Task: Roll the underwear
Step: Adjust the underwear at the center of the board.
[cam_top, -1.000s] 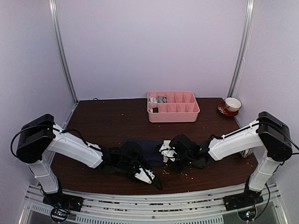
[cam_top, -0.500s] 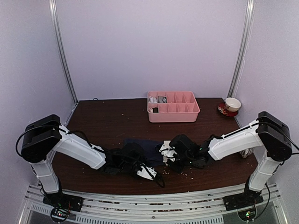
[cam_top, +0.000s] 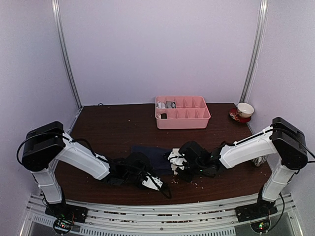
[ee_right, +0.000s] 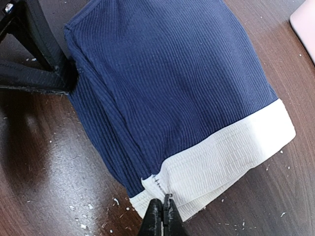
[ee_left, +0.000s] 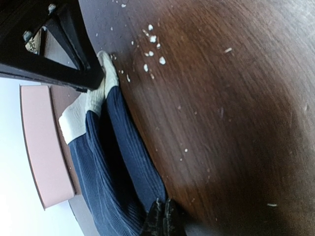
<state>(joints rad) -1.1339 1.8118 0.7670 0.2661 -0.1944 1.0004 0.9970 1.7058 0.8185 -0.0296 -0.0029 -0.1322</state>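
The navy underwear with its cream-white waistband lies folded flat on the brown table between my two grippers. My left gripper is shut on the navy cloth's near edge at its left end. It sits low on the table in the top view. My right gripper is shut on the near corner of the waistband, at the cloth's right end. The navy cloth fills the right wrist view. The grey underwear is not seen on the table.
A pink compartment tray stands behind the cloth, with small rolled bundles in its far-left compartments. A cup on a red saucer stands at the far right. White crumbs lie scattered on the table. The cage's metal rails run along the near edge.
My left arm has drawn its gripper slightly back and to the left, with the navy cloth's left end following. The right arm has hardly moved.
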